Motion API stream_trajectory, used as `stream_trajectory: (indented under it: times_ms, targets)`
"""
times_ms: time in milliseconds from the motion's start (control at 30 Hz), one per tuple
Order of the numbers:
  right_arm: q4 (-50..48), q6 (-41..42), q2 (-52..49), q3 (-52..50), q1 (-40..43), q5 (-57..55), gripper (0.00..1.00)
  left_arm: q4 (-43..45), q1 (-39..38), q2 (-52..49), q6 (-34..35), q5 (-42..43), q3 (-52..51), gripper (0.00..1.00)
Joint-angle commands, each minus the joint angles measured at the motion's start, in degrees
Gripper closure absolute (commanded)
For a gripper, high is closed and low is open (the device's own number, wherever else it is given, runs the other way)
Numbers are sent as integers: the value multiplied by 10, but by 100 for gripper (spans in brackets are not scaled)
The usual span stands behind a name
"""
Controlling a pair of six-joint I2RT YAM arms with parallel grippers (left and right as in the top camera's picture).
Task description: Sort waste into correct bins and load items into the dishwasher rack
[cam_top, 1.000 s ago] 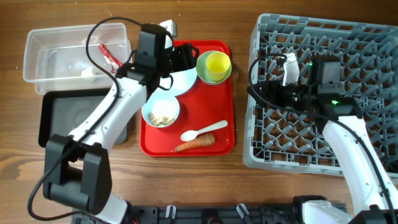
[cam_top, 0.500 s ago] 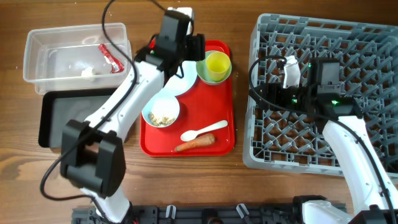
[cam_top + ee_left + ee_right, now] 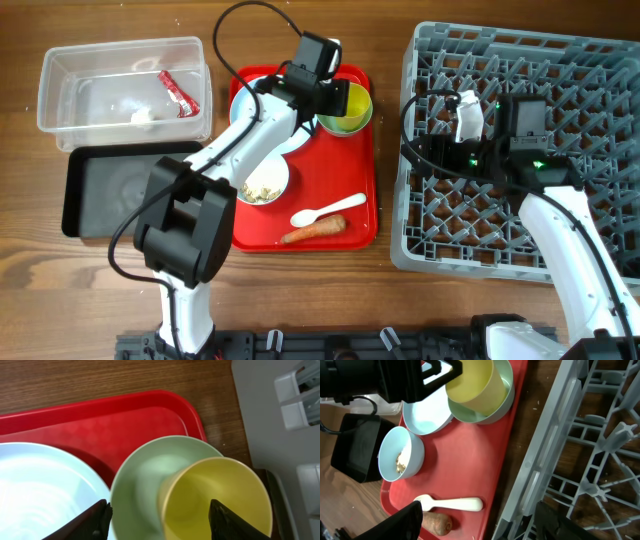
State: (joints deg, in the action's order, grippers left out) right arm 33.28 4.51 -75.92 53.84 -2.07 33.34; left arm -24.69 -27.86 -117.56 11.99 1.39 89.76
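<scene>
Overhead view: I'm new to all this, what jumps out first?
The bright red tray at the centre, carrying a yellow cup nested in a pale bowl, a spoon and a carrot piece. To its right sits the big grey rack, and the left tool hovers open over the cup.

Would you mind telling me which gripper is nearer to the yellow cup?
Left. The left gripper hovers right over the yellow cup, open on either side of its rim; the right gripper is over the dishwasher rack, apart from the cup.
</scene>
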Motion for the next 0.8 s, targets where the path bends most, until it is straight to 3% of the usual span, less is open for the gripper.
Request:
stream_trajectory:
  times_ms: [0,200,333,500,567,767]
  targets:
    - [1,0,-4,12,-1,-6,27,13,-2,-27,-13,0,7,36]
    - [2,0,-4,12,-1,-6,27,18,-6,-43,-13,0,7,46]
    - [2,0,-4,12,-1,-6,27,21,-6,-43,-13,0,7,78]
    - [2,0,-4,12,-1,-6,27,13,-6,-43,-13,0,7,91]
    - [2,0,-4,12,-1,-6,27,11,-5,-41,-13,0,7,96]
    - [2,1,-4,12,-1,-13,26,9,5,2,36,2,7,96]
